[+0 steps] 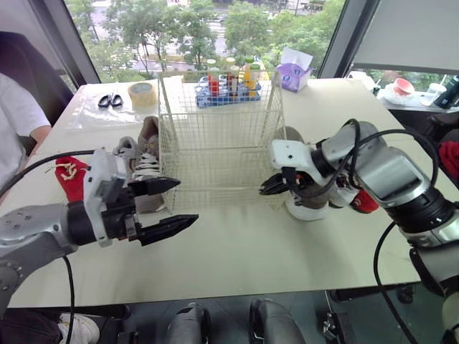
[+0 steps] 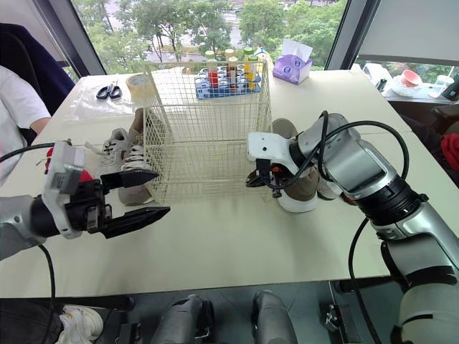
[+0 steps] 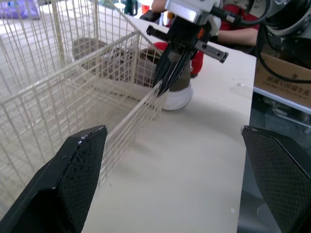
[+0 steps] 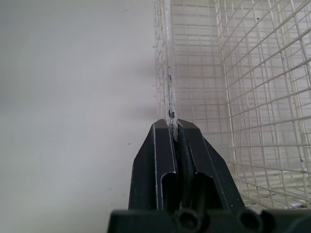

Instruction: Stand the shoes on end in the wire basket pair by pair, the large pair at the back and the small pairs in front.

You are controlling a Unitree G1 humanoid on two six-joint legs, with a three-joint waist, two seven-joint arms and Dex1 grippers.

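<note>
Shoes (image 2: 128, 159) all sit outside the basket, so you've got zero pairs stood up as far as I can see. Far left, a red flat item with white bits (image 1: 72, 178) lies on the pale table (image 1: 237, 251); can't tell what it is. Your left gripper (image 1: 188, 201) hovers over the table in front of the basket's left corner, fingers spread wide, holding nothing. Just behind it, grey-and-white lace-up sneakers (image 1: 143, 163) lie just beside the left wall of the cream wire basket (image 1: 215, 107), which looks empty. Your right gripper (image 4: 171, 125) is pinched tight on the top rim of the basket's front wall, near its right corner. Just behind it, a taupe shoe with a thick white sole (image 1: 310, 204) rests on the table beside the right wall, with something red (image 1: 364, 202) next to it. Can't tell which pair is the large one. My read: task barely begun. Every pair is left to load, large at the back first, small ones in front.
</note>
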